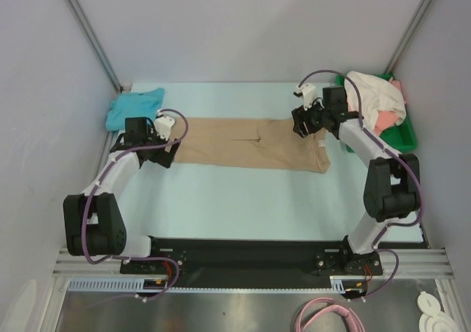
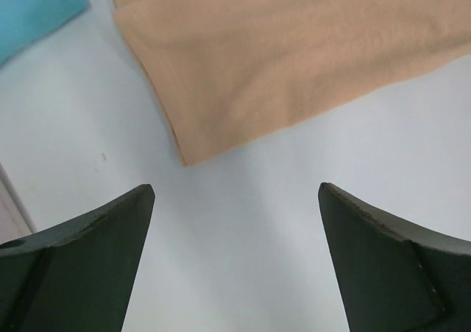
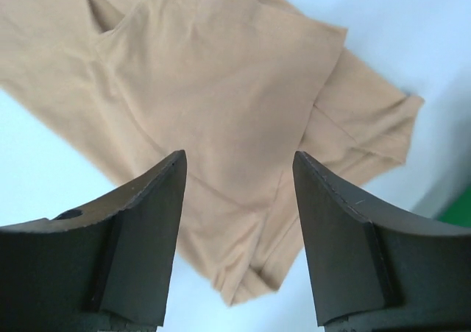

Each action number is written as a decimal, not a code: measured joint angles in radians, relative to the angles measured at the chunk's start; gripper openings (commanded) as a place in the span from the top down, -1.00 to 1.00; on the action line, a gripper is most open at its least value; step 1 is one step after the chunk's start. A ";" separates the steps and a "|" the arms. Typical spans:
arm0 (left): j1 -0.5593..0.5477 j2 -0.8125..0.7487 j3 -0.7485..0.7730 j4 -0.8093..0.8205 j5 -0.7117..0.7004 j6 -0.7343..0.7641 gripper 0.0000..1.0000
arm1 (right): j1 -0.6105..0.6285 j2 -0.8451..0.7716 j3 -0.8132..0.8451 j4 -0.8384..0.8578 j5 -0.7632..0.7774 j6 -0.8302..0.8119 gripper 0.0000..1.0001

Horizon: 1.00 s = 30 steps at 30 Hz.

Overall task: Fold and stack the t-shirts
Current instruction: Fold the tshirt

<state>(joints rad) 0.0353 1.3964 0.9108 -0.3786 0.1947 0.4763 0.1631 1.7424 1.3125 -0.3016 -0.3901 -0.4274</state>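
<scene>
Top external: tan t-shirt (image 1: 250, 145), long strip flat on worktop (image 1: 243, 192). Left tool (image 2: 235, 192) spread beside one end; right tool (image 3: 239, 155) spread over other.

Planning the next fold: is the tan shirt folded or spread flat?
Partly folded: the tan shirt lies as a long narrow strip with layered edges.

The counter (image 1: 235, 192) is seen from above and behind; the tan t-shirt (image 1: 243, 144) is shared, close-up, by both downward-facing wrist views.
</scene>
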 measured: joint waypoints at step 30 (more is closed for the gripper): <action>-0.005 0.428 0.251 -0.174 -0.063 0.338 0.03 | -0.021 -0.396 -0.310 -0.022 0.026 0.027 -0.33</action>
<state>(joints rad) 0.0299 1.8248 1.1618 -0.5526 0.1318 0.8146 0.1425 1.3468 1.0023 -0.3233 -0.3645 -0.4007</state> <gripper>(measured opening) 0.535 0.667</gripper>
